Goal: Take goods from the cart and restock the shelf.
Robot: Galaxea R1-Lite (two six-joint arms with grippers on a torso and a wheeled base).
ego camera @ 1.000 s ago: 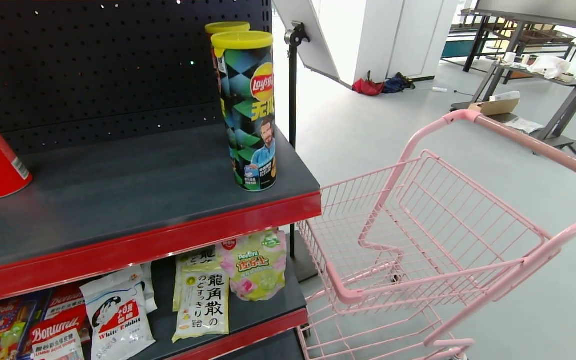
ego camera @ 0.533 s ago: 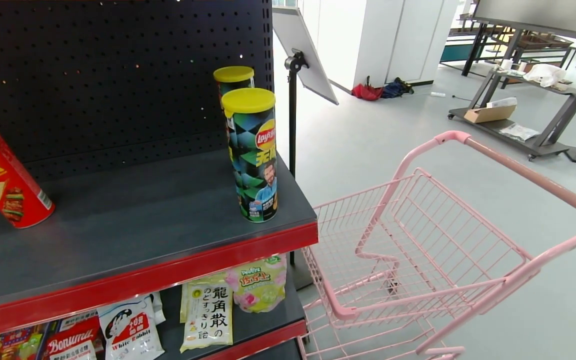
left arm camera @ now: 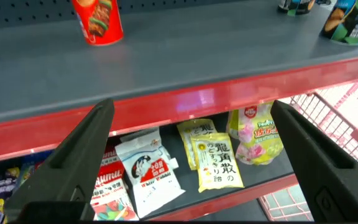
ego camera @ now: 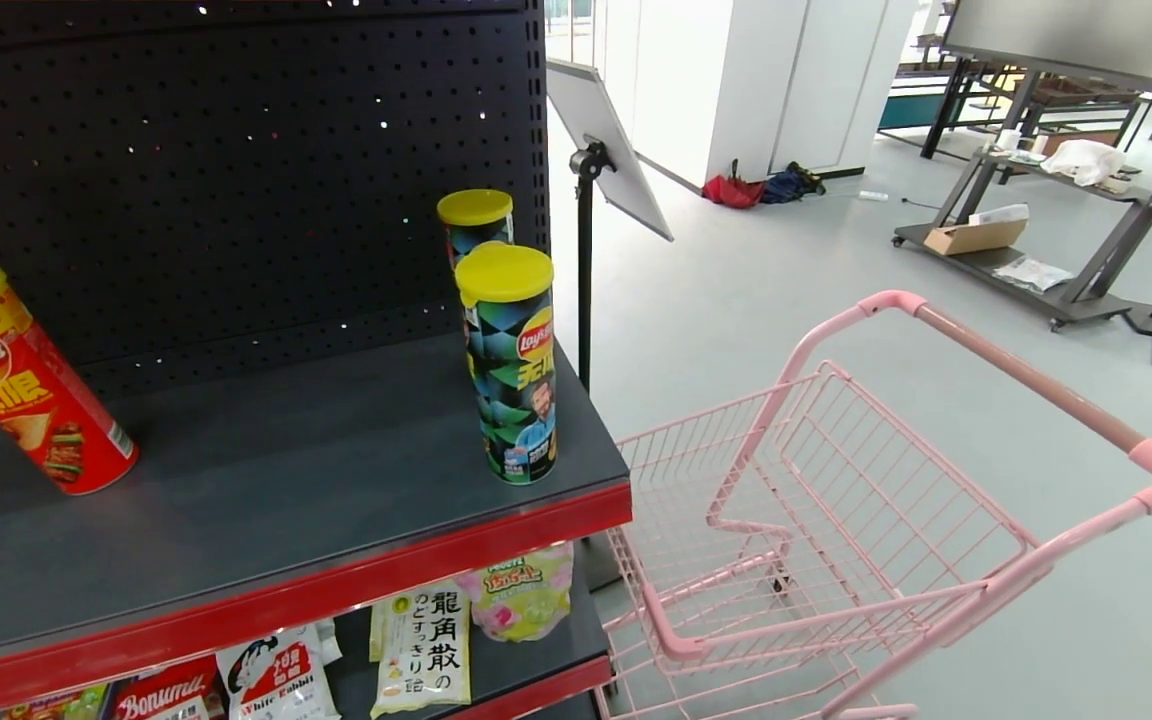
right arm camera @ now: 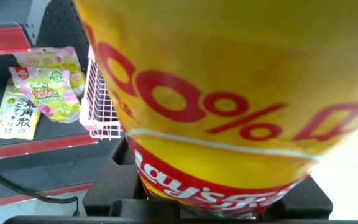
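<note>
Because the yellow, red-printed chip canister (right arm camera: 229,81) fills the right gripper (right arm camera: 219,186), it is best lifted upright onto the grey, red-edged shelf (ego camera: 316,450) — into the gap between the red can (ego camera: 31,385) and the green yellow-lidded cans (ego camera: 514,380). Right jaws closed on it; left gripper (left arm camera: 191,109) gapes wide, empty — before the shelf's lip.

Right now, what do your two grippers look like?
Left gripper: two broad, flat, matte dark-grey fingers with straight edges. Right gripper: blocky black body with squared edges; a thin black cable trails beside it.
</note>
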